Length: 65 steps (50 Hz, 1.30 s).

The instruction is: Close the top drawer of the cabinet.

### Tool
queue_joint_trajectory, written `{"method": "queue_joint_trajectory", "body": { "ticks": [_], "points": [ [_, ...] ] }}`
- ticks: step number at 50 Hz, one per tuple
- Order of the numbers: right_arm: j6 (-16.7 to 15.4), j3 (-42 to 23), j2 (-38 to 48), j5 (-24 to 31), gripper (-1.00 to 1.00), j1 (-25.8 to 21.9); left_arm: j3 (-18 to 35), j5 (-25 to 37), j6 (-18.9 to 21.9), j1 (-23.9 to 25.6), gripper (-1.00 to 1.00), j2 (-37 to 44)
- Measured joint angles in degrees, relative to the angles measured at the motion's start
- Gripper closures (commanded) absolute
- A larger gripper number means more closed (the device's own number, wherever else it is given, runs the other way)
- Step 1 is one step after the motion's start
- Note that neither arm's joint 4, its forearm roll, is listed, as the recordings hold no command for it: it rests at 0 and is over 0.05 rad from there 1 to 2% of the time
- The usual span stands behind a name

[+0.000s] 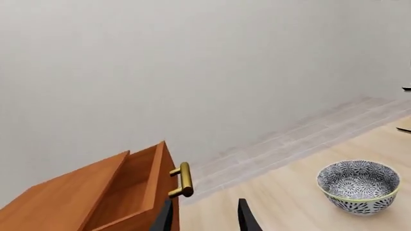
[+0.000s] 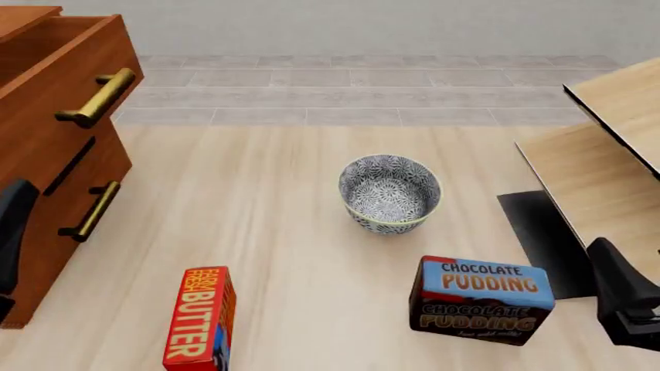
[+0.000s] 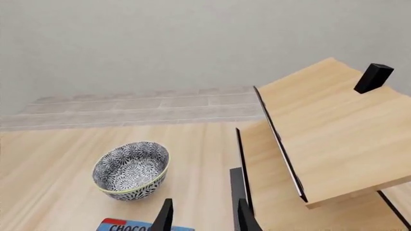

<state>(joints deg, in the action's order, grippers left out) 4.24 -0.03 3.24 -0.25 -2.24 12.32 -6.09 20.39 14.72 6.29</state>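
- My top drawer (image 2: 62,58) juts open from the reddish-brown wooden cabinet (image 2: 42,232), its brass bar handle (image 2: 98,98) left of the patterned bowl (image 2: 390,193).
- Both my left fingers (image 1: 165,216) and right fingers (image 3: 164,215) are apart, holding nothing.

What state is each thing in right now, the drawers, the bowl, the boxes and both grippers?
top drawer: pulled open
second drawer: shut
bowl: upright, empty
butter box: standing on the table
pudding box: standing on its long edge, closed
left gripper: open, holding nothing
right gripper: open, holding nothing
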Motion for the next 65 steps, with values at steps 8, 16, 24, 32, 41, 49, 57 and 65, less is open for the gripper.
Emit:
{"method": "queue_joint_trajectory", "body": {
  "ticks": [8, 16, 24, 32, 41, 49, 57, 65],
  "points": [
    [0.07, 0.01, -0.88, 0.79, -1.00, -0.15, 0.52, -2.70, 3.62, 1.80, -1.00, 1.97],
    [0.11, 0.00, -1.57, 1.29, -1.00, -0.13, 0.32, -6.46, 8.50, 2.88, -1.00, 4.69],
    [0.14, -0.01, -2.19, 1.77, -1.00, -0.06, -0.29, -11.65, 13.41, 3.53, -1.00, 8.47],
    [0.19, -0.01, -2.48, 2.03, -1.00, -0.24, -0.90, -18.19, 18.19, 3.44, -1.00, 13.97],
    [0.32, -0.02, -2.35, 1.87, -1.00, -0.18, -2.11, -26.53, 23.19, 4.01, -1.00, 21.65],
    [0.40, -0.02, -2.05, 1.50, -1.00, -0.22, -2.87, -34.37, 27.28, 4.03, -1.00, 29.18],
    [0.45, -0.01, -2.44, 1.98, -1.00, -0.71, -2.88, -40.66, 30.52, 3.92, -1.00, 35.58],
    [0.45, 0.00, -2.66, 2.31, -1.00, -1.01, -2.06, -46.60, 34.24, 3.65, -1.00, 42.27]
  ]
}}
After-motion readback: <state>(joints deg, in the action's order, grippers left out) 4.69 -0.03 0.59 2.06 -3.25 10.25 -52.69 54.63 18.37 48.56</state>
